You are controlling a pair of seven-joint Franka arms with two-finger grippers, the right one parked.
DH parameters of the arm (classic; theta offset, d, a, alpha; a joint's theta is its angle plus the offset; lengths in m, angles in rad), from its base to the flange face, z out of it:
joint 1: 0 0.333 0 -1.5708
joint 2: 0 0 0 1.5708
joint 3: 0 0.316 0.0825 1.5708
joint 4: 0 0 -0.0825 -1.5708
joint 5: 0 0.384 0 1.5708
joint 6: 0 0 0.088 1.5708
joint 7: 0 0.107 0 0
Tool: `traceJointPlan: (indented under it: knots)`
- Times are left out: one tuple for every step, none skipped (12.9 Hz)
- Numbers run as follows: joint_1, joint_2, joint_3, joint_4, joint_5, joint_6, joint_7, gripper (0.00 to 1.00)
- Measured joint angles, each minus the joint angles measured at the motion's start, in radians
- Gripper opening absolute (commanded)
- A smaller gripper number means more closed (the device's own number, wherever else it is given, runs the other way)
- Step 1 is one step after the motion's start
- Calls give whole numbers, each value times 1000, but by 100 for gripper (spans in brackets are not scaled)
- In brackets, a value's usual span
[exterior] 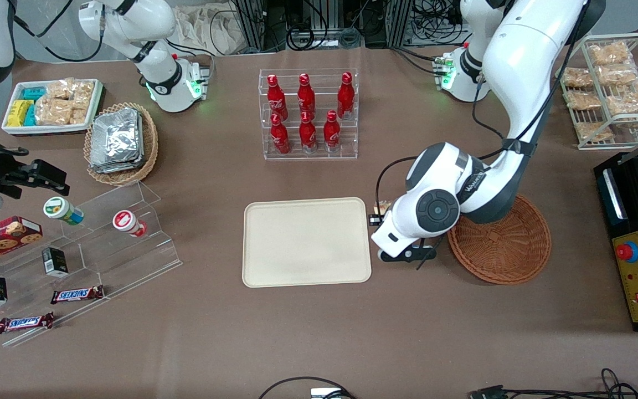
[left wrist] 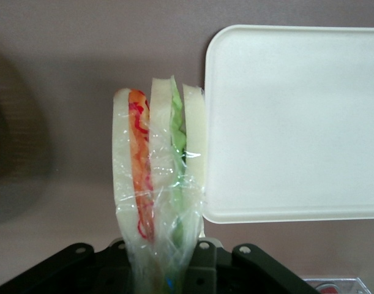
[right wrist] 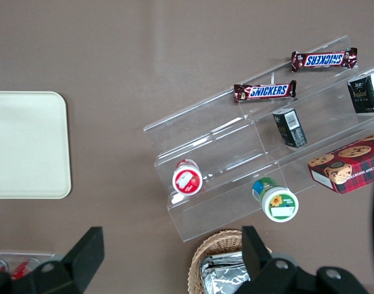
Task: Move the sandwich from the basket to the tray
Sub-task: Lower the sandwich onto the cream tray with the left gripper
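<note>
A brown bench (exterior: 319, 343) carries the whole layout, with cables and frame rails along its edge farthest from the front camera. The working white arm reaches down from its base, its elbow bent over the round reddish-brown woven wicker basket (exterior: 510, 249), its wrist pointing nearly straight down beside the flat cream-beige rectangular tray (exterior: 306, 242). The claw (exterior: 377, 213) sits in the gap between basket and tray, just beside the tray's short edge and above the bench. It is closed on the small triangular sandwich of white bread with orange-red and green filling in clear wrap (left wrist: 159, 171), gripping the wedge at its narrow wrapped end. In the wrist view the sandwich's long axis runs straight out from the black fingers (left wrist: 202, 269), its layers standing edge-on side by side, the orange-red layer on the side away from the tray, the green layer nearer it. Its outermost bread slice appears to overlap the tray's rim near a rounded corner; the rest hangs over bare bench. The basket's rim shows only as a sliver there. Farther from the front camera than the tray stands a clear acrylic rack of red bottles (exterior: 308, 113).
</note>
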Motion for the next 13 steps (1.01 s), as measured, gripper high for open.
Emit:
traceJointPlan:
  knots:
    - [-1, 4, 0, 2, 1, 0, 0, 0]
    - [-4, 6, -1, 3, 1, 5, -1, 0]
    - [-10, 8, -1, 3, 1, 17, -5, 0]
    - [-15, 14, -1, 2, 2, 34, -8, 0]
    - [-22, 28, -1, 2, 2, 54, -9, 0]
    - [-33, 48, -1, 2, 2, 80, -9, 0]
    - [-45, 72, -1, 2, 3, 109, -11, 0]
    - [-57, 100, -1, 2, 3, 139, -12, 0]
    - [-69, 126, -1, 2, 4, 175, -12, 0]
    - [-79, 149, -1, 2, 4, 208, -12, 0]
    - [-88, 168, 0, 2, 6, 242, -12, 0]
    - [-96, 186, 0, 3, 15, 269, -13, 0]
    - [-103, 201, 0, 3, 32, 287, -17, 5]
